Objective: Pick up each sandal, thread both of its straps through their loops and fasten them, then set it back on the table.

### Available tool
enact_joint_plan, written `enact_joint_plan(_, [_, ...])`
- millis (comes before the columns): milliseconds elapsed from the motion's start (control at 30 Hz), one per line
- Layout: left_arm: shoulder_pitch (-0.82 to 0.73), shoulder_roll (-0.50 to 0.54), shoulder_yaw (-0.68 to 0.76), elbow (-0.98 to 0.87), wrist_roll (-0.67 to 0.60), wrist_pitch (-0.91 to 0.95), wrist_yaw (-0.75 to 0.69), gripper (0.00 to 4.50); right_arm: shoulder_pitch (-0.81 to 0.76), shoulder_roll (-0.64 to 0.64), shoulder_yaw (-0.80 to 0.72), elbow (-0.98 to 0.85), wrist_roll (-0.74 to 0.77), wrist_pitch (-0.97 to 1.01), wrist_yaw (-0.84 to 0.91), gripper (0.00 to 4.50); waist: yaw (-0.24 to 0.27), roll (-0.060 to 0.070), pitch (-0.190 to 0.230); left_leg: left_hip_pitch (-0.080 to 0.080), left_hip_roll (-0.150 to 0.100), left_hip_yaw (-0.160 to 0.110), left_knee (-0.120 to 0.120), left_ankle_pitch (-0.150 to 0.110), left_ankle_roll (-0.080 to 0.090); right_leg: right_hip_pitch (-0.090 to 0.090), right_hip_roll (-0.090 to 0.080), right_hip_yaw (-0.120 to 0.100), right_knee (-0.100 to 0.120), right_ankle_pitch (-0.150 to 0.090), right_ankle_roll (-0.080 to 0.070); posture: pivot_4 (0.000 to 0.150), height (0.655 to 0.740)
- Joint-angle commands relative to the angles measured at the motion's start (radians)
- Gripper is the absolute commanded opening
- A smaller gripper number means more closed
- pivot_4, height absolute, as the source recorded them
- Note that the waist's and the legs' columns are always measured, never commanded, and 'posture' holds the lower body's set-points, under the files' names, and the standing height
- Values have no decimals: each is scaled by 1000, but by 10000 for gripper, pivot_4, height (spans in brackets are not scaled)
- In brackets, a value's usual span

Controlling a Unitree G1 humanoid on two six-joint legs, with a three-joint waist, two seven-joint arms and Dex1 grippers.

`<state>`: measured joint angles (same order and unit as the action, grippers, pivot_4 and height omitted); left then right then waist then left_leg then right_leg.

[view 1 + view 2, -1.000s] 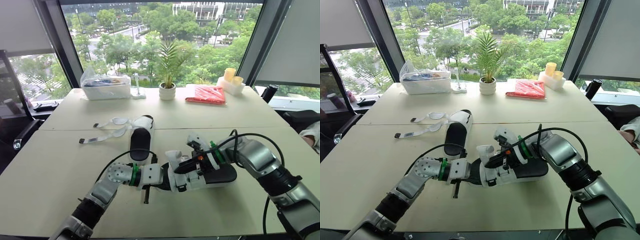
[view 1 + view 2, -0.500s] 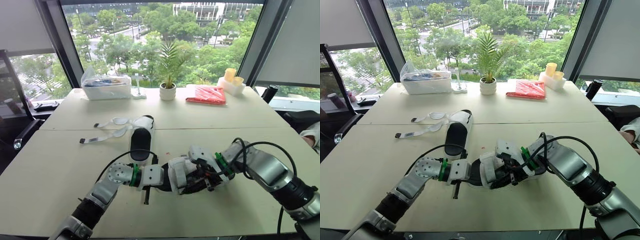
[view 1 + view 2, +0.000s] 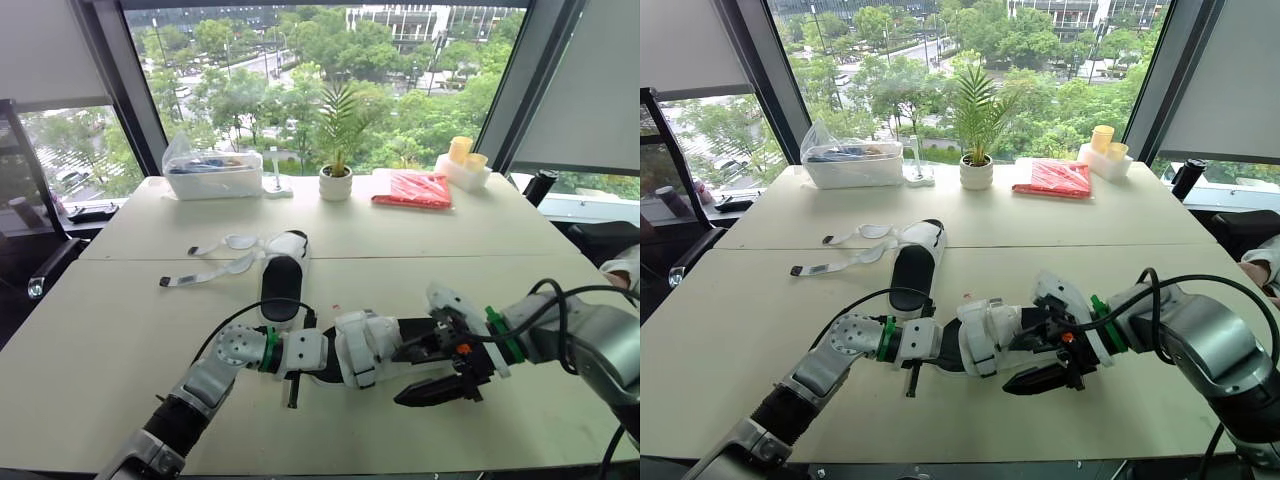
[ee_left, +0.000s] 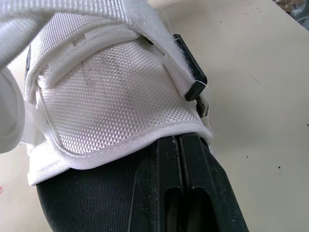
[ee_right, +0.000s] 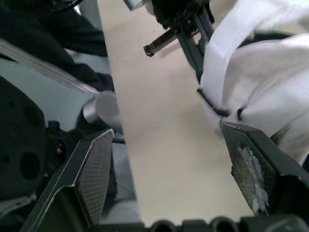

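the right claw (image 5: 166, 135) hung wide open just off the near sandal (image 3: 365, 345), its two black fingers (image 5: 91, 179) spread apart with bare table (image 3: 120, 330) between them and nothing in its grip. one finger lay close beside the sandal's white strap (image 5: 251, 48), though i could not tell whether they touched. the left claw (image 4: 181, 145) was closed, its fingers pressed together at the black sole right under the edge of the white mesh upper (image 4: 106, 96), gripping the near sandal from the left. that sandal sat between the two claws over the near half of the table, toward the front edge; whether it rested on the top or was held just clear, i could not tell.

the second sandal (image 3: 283, 275) lay flat on the table beyond the left claw, near the middle, with its two straps (image 3: 215, 255) unfastened and trailing out toward the left edge. along the far edge stood a clear plastic container (image 3: 210, 175) near the left corner, a small potted palm (image 3: 335, 180) at the centre, a red packet (image 3: 412, 188) beside it, and yellow cups (image 3: 462, 152) toward the right corner.
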<state>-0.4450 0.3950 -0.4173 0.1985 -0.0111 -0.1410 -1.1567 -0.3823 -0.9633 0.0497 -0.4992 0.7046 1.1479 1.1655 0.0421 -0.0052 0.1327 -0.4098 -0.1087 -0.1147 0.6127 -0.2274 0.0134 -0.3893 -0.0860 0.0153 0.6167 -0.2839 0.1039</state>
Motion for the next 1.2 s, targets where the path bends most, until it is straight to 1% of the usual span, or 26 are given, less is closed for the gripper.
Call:
enact_joint_plan(33, [48, 21, -95, 95, 66, 30, -53, 0, 80, 50, -15, -17, -4, -64, -67, 38312, -1, 0, 0, 0, 0, 0, 0, 0, 0, 0, 0, 0, 0, 0, 0, 1500, 7400])
enact_joint_plan(200, [43, 18, -96, 107, 66, 22, -56, 0, 134, 112, 22, 38, -55, -178, -104, 38312, -1, 0, 0, 0, 0, 0, 1, 0, 0, 0, 0, 0, 1, 1, 1, 1500, 7400])
enact_joint_plan(467, [38, 15, -95, 129, 70, 5, -58, 0, 126, 141, 86, 116, -123, -281, -105, 38312, -1, 0, 0, 1, 0, 0, 1, 0, 0, 0, 0, 0, 1, 1, 2, 1500, 7400])
enact_joint_plan(667, [36, 13, -94, 135, 71, 1, -56, 0, 117, 147, 115, 134, -124, -288, -90, 38312, -2, 0, 0, 1, 0, 0, 1, 0, 0, 1, 0, 0, 1, 1, 2, 1500, 7400])
enact_joint_plan(967, [34, 10, -96, 127, 70, 6, -59, 0, 89, 165, 132, 138, -80, -246, -61, 38312, -1, 0, 0, 1, 0, 0, 1, 0, 0, 1, 0, 0, 1, 1, 2, 1500, 7400])
enact_joint_plan(1200, [33, 11, -94, 117, 67, 14, -60, 0, 60, 205, 173, 211, -107, -243, -71, 38312, -2, 0, 0, 1, 0, 0, 1, 0, 0, 1, 0, 0, 1, 1, 2, 1500, 7400])
